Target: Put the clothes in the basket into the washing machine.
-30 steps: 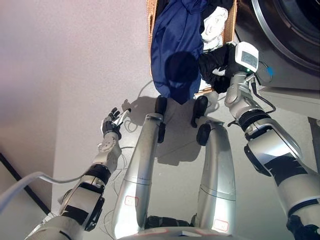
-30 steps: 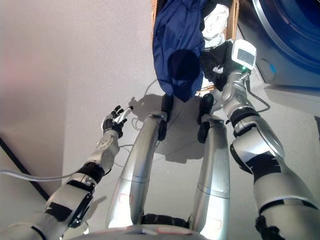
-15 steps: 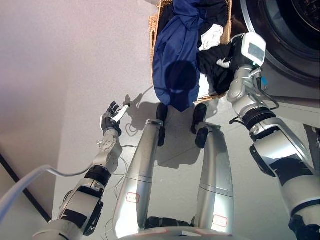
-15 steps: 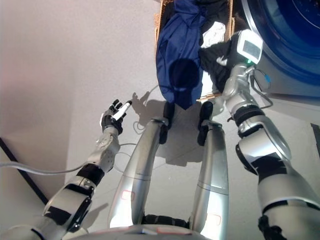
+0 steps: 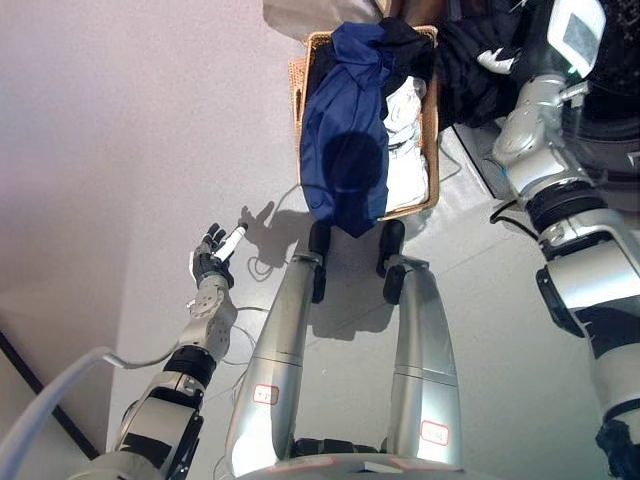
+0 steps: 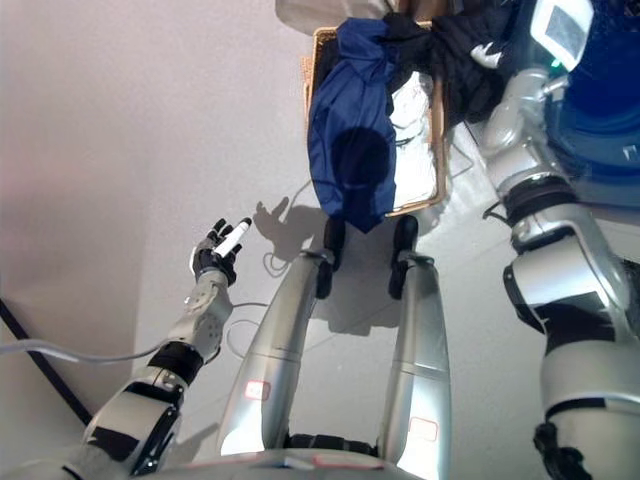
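Observation:
A wicker basket point(image 5: 432, 140) stands on the floor ahead of me. A blue garment point(image 5: 345, 150) hangs over its front rim, and white clothes point(image 5: 405, 150) lie inside. My right hand point(image 5: 505, 62) is raised at the upper right. It is shut on a black garment point(image 5: 470, 75), which hangs from it above the basket's right rim, next to the washing machine point(image 6: 605, 120). My left hand point(image 5: 210, 262) is open and empty over the floor at the lower left, far from the basket.
The washing machine's round opening fills the upper right corner. A pale bundle point(image 5: 300, 15) lies behind the basket at the top edge. Grey floor spreads to the left of the basket.
My right hand has lifted the black garment up out of the basket and carried it right, toward the washing machine. The camera has shifted, so more of the basket shows. The left hand stays idle.

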You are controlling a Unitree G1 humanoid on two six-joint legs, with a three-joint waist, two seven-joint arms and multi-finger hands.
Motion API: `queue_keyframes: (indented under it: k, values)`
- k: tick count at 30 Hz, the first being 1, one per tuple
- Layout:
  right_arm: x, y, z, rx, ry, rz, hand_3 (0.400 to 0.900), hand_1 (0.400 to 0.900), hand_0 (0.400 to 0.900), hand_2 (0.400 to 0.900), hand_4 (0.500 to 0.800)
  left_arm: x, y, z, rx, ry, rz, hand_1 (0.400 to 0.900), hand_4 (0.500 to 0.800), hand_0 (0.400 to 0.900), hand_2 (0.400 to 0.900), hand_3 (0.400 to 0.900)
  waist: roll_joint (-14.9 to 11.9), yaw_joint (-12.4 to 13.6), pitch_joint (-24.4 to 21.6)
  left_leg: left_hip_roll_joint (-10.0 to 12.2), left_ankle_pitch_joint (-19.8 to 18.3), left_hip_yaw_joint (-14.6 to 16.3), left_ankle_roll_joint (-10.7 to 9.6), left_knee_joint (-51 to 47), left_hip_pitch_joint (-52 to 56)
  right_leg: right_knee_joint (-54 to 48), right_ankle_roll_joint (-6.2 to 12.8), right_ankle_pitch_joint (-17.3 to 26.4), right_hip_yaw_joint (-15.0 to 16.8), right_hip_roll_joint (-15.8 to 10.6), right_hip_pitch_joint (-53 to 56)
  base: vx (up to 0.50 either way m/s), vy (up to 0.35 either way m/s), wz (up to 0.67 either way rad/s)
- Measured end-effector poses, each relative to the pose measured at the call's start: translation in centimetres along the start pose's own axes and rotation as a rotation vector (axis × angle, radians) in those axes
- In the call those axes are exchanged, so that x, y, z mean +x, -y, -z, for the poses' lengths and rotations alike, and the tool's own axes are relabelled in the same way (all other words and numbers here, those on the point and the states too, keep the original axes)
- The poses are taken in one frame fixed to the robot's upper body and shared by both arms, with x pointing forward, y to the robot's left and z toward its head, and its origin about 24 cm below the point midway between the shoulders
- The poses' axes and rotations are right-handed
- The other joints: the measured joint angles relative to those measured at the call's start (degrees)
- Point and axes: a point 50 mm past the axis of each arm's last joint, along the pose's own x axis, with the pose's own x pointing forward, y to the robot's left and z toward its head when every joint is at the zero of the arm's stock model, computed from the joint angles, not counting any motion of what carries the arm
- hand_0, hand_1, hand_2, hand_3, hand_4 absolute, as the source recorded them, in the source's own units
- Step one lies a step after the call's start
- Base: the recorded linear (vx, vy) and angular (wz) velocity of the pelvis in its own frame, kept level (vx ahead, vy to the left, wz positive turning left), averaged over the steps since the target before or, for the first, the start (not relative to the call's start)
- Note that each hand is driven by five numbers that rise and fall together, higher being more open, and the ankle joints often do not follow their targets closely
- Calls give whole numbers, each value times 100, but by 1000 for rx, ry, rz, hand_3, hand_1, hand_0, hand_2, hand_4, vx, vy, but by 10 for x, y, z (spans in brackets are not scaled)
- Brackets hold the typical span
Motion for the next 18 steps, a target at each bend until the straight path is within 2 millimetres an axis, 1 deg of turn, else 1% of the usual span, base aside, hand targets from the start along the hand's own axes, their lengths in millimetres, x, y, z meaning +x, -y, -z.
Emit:
queue_keyframes:
  k: [4,6,9,11,13,14,15,16,17,18]
  values:
    - [16,28,26,-281,-18,44,400,400,400,400,500,-2,1,-3,18,18,36,900,800,900,900,900,-1,93,-2,-46,30,-22,3,-39,0,43,30,-24,-56,-83,-6,61,-51,19]
    - [20,43,41,-369,-42,64,400,400,400,400,500,-4,3,-6,32,35,64,900,800,900,900,900,-1,121,-2,-106,83,-50,-6,-117,3,54,42,-34,-66,-138,-18,52,-51,16]
    - [22,62,64,-496,-78,69,400,400,400,400,500,-9,4,-6,40,47,93,900,800,900,900,900,-1,226,-3,-137,90,-40,-2,-121,-1,113,41,-52,-74,-193,-46,32,-47,15]
    - [25,73,70,-554,-91,75,400,400,400,400,500,-10,3,-5,40,48,105,900,800,900,900,900,-1,233,-2,-197,109,-38,-15,-128,-17,185,20,-80,-46,-236,-104,30,-39,11]
    - [25,79,76,-617,-89,66,400,400,400,400,500,-13,1,-4,40,50,114,900,800,900,900,900,-1,249,-9,-220,114,-7,-14,-114,-15,278,42,-136,-29,-283,-133,21,-42,16]
    - [25,82,79,-647,-86,64,400,400,400,400,500,-17,0,-3,41,55,122,900,800,900,900,900,-4,261,-73,-230,97,-8,-20,-98,-92,323,46,-165,-24,-296,-219,25,-25,7]
    - [25,86,84,-678,-91,54,400,400,400,400,500,-20,-2,0,41,50,130,900,800,900,900,900,-6,290,-278,-249,101,-5,-45,-83,-295,377,32,-185,-17,-318,-433,25,-32,8]
    - [26,92,87,-704,-101,52,451,451,451,451,531,-22,-2,2,40,45,137,900,800,900,900,900,1,316,-365,-304,122,-10,-62,-66,-417,462,21,-202,8,-354,-583,23,-29,5]
    - [27,97,91,-712,-118,49,900,900,900,900,800,-23,-2,3,40,45,138,900,800,900,900,900,-1,349,-364,-313,124,13,-50,6,-494,559,31,-223,19,-381,-674,22,-32,7]
    - [26,98,93,-716,-132,41,900,900,900,900,800,-23,-2,3,40,43,136,900,800,900,900,900,-1,371,-364,-315,113,13,-57,40,-543,615,25,-246,21,-385,-729,0,0,0]
